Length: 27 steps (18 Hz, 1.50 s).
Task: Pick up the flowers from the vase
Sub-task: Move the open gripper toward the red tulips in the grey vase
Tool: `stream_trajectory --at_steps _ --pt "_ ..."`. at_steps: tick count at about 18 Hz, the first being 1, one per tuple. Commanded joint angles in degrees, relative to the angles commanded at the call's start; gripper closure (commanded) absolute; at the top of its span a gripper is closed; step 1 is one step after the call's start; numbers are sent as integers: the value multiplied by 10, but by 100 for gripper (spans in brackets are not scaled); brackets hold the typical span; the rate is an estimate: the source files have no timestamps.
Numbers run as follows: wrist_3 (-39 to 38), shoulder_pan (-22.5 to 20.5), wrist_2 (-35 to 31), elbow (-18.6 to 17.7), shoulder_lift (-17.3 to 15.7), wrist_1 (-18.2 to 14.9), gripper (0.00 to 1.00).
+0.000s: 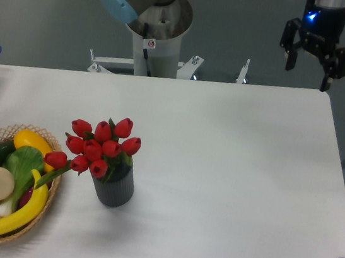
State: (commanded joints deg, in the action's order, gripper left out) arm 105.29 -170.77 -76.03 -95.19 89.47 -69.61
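My black two-finger end effector [316, 56] hangs released at the bench's far right, well apart from the bunch of red tulip flowers [99, 147] in the small ribbed dark grey vase [114, 188] near left; I fear a low or off-centre grasp tipping it against the woven wicker basket [46, 204].

Gripper [309, 63]: black, two-finger, pointing downward, fingers spread apart with nothing between them. Hangs above the far right corner of the table [230, 175], near its back edge. Blue light glows on the wrist [323, 20] just above the gripper. Arm base [153, 34]: grey column behind the table's far edge, left of centre, with a light-blue joint cap [117, 4].
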Motion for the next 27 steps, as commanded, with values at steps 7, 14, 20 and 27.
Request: stream_trajectory --at_steps 7,14,20,27 --pt "-63 6 25 -12 -1 2 0" --pt "-219 36 105 -54 -1 94 0" --pt "-342 109 107 -78 14 143 0" --pt "-345 177 190 -133 8 173 0"
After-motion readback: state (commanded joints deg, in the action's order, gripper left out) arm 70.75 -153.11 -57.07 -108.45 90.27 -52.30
